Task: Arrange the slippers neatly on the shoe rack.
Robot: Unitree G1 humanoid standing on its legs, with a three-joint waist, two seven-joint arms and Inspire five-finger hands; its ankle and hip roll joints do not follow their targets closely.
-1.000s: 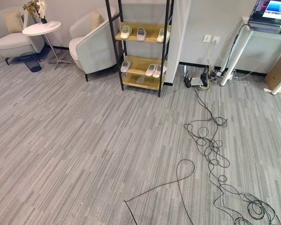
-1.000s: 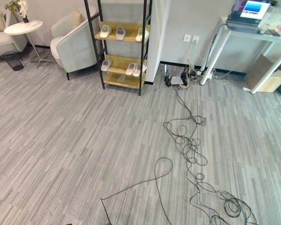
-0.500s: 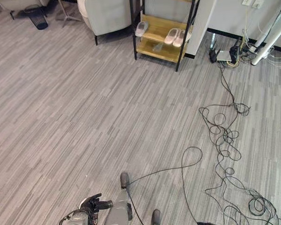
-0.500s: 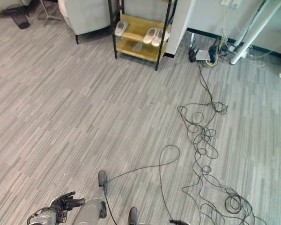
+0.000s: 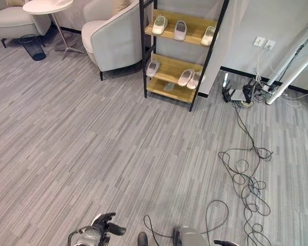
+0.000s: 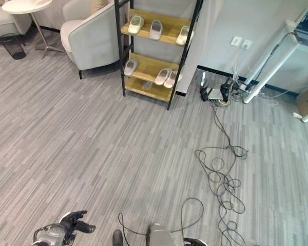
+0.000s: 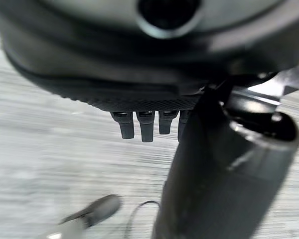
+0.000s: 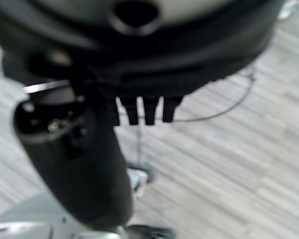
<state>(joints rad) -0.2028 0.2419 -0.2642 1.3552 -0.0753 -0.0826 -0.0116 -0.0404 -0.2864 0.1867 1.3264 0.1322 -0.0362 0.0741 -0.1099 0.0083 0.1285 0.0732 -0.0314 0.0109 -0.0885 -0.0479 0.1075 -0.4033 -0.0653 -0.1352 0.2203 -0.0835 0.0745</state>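
The left hand (image 5: 103, 229) hung low over the grey floor (image 5: 92, 148), fingers relaxed and apart, holding nothing. The right hand (image 8: 84, 164) was likewise loose and empty. Far off, the slippers (image 5: 159, 24) sat on two shelves of the shoe rack (image 5: 180, 51), beside an armchair (image 5: 113, 38).

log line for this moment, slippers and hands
slippers: on shoe rack, three on each of two shelves | left hand: open, empty, far from rack | right hand: open, empty
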